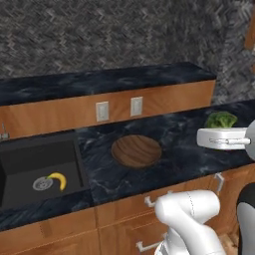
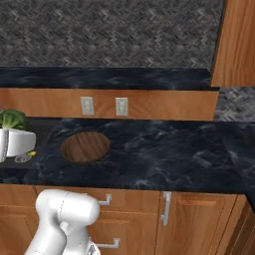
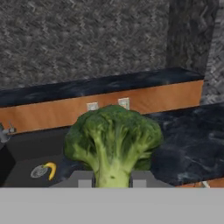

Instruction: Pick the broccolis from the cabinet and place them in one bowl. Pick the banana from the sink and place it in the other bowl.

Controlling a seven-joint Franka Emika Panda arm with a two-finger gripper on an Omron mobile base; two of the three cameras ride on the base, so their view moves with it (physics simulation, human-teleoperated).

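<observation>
In the hand view the bumpy green broccoli floret (image 3: 113, 142) hides the counter behind it, at 6 o'clock its stalk base meets the grey gripper (image 3: 113, 181), whose fingertips are hidden. The black sink basin (image 1: 35, 164) is cut off at 9 o'clock in the left base view. The warm brown wall cabinet (image 2: 234, 42) runs off at 2 o'clock in the right base view.

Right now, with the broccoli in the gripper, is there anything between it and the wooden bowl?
Nothing visible does. The gripper holds the broccoli in front of the dark counter, and the wooden bowl lies open on bare counter to one side.
</observation>
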